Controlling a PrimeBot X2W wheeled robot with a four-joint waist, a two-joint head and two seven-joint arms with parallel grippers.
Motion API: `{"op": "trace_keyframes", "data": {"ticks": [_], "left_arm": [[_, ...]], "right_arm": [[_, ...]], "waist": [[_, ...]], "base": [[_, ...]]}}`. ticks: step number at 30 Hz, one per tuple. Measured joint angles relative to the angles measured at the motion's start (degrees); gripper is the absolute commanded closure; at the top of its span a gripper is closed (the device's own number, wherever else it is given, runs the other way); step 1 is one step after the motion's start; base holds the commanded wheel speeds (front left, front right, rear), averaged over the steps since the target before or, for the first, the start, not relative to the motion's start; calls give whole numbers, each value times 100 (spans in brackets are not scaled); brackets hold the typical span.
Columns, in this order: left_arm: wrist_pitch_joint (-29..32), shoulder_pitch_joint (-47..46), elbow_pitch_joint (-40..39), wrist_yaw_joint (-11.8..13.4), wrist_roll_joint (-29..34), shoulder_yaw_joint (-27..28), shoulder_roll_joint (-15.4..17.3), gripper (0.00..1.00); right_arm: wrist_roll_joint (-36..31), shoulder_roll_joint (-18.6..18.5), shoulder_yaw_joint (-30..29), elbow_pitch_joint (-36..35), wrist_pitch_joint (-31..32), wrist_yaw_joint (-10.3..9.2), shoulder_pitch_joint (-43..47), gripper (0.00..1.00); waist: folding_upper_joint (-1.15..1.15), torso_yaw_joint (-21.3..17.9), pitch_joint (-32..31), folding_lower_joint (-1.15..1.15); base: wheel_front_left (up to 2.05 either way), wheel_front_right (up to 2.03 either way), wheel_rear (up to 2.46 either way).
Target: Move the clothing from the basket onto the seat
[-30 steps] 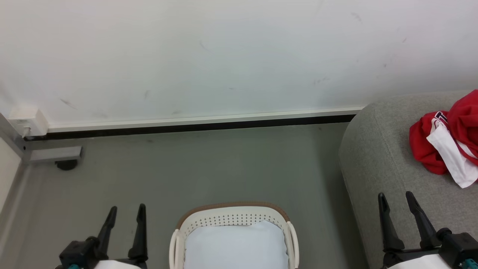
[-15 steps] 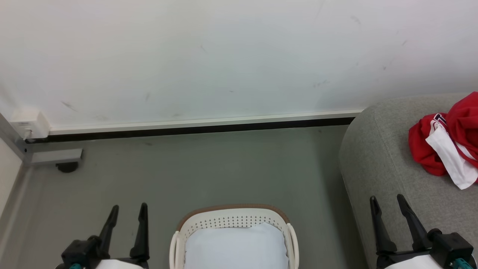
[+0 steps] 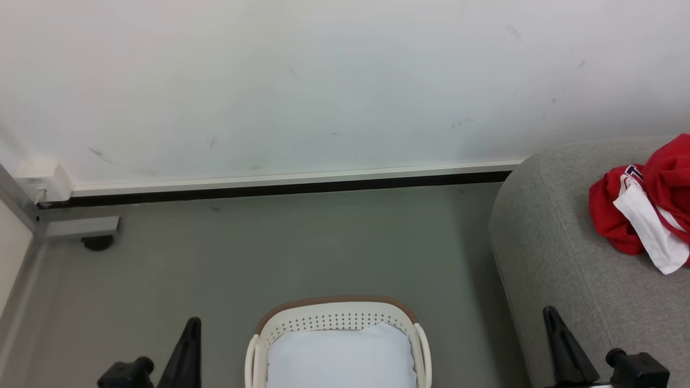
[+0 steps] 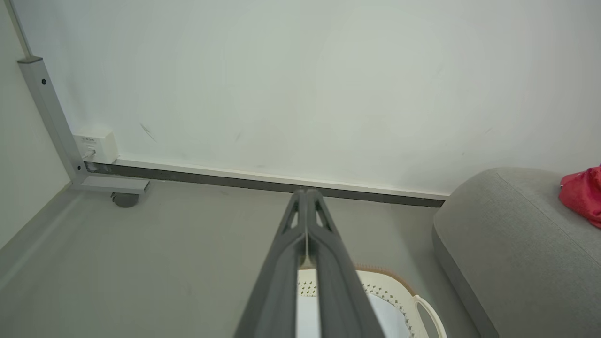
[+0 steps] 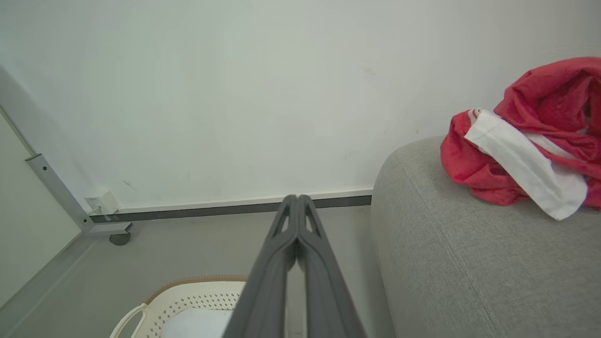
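Note:
The red and white clothing [image 3: 644,215] [image 5: 526,150] [image 4: 584,195] lies bunched on the grey seat [image 3: 560,237] [image 5: 469,263] [image 4: 507,244] at the right. The cream basket [image 3: 337,312] [image 4: 399,293] [image 5: 188,293] with a brown rim stands on the floor at the bottom middle, holding only its pale lining. My left gripper [image 3: 190,334] [image 4: 306,192] is shut and empty, left of the basket. Over the seat's front corner, my right gripper [image 3: 552,323] [image 5: 296,198] is shut on nothing.
A white wall with a dark baseboard [image 3: 280,186] runs across the back. A grey metal frame leg with a caster [image 3: 97,240] and a white wall box [image 3: 40,180] sit at the left. Grey floor [image 3: 302,248] lies between basket and wall.
Both grippers have closed from open and drawn back toward the bottom of the head view. The clothing, basket and seat have not moved.

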Motion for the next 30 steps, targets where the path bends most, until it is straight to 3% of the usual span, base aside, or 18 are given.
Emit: {"op": "trace_keyframes", "data": {"ticks": [30], "left_arm": [[771,-77,-64,0,-2916,166,-4,100]], "right_arm": [[2706,-1,-388,-105,704,-1,-19,100]], "waist": [[0,123,-18,0]], "base": [[0,0,0]]}}
